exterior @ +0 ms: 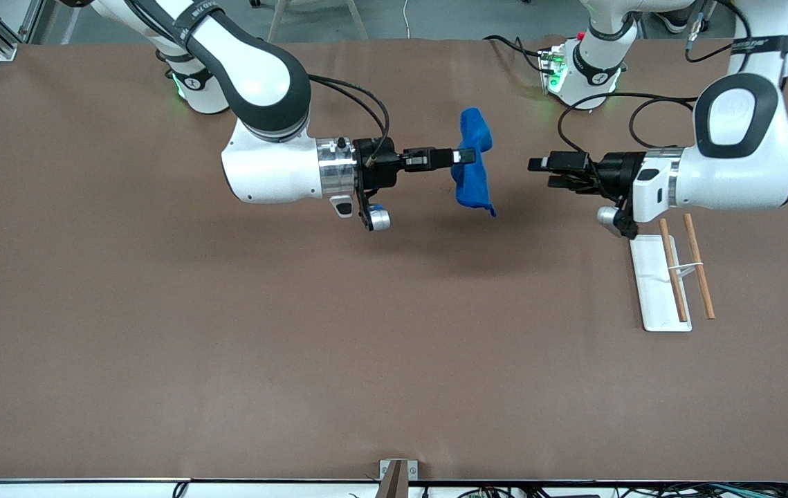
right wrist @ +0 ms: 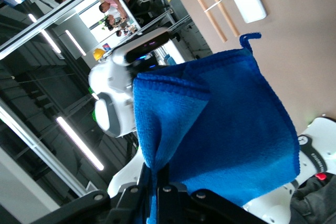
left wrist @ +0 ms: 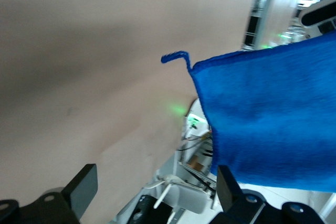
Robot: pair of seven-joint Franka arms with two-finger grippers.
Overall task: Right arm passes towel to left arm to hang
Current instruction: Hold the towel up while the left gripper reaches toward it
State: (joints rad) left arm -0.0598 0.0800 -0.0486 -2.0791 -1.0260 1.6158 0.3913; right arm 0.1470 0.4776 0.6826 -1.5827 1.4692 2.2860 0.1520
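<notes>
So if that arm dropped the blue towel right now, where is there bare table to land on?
Under the towel held by the right gripper, bare brown table runs down to the front camera's edge. It is crowded only near the left gripper, where the white rack and its wooden bars sit.

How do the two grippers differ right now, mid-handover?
The right gripper is shut on the towel, holding it up over the middle of the table; the left gripper holds nothing. The right gripper's fingers are pinched together on the cloth, while the left gripper's fingers stand apart, open. The right gripper touches the towel; the left gripper is short of it, with a gap between. Both are level, pointing at each other.
</notes>
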